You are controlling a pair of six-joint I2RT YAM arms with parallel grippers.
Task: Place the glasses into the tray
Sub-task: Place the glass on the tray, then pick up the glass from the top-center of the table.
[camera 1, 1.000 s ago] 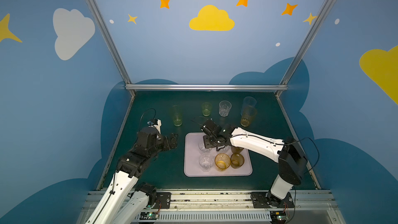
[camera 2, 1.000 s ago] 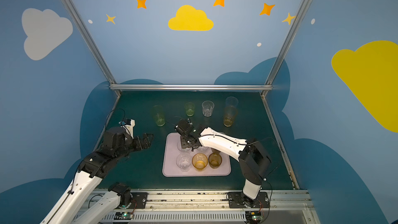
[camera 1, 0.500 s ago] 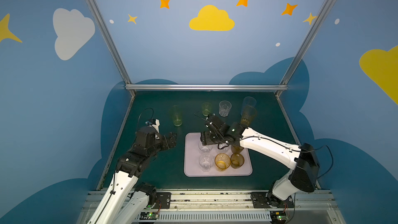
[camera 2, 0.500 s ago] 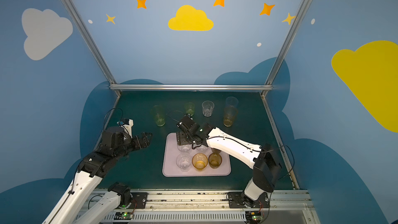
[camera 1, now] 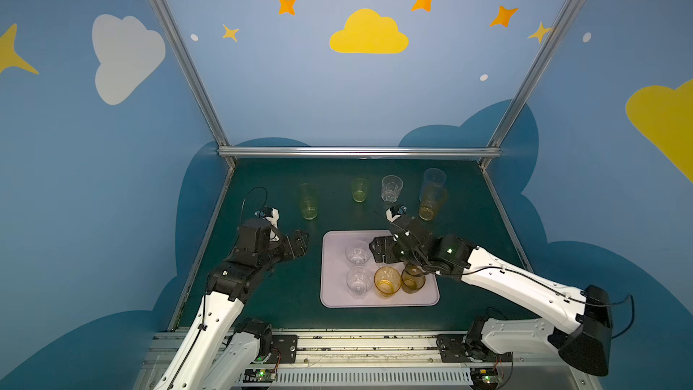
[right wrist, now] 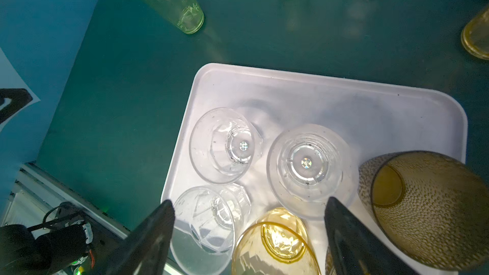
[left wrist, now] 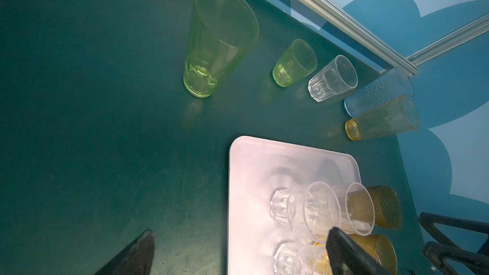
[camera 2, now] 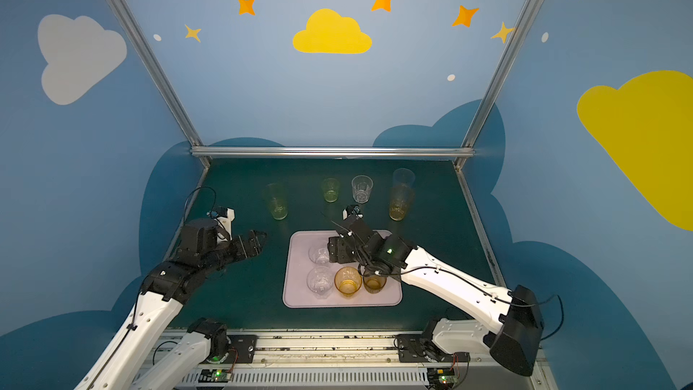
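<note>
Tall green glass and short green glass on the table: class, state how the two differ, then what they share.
Height: the tall green glass rises clearly higher than the short green glass. Place: the tall green glass stands further to the robot's left and a little nearer the robot; the short green glass stands beside a clear glass. Shared: both are see-through green, upright, mouth up, on the dark table, outside the tray.

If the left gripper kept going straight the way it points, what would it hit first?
Probably the tray, at its nearest rim; the table between it and the left gripper looks free, though depth is unclear.
</note>
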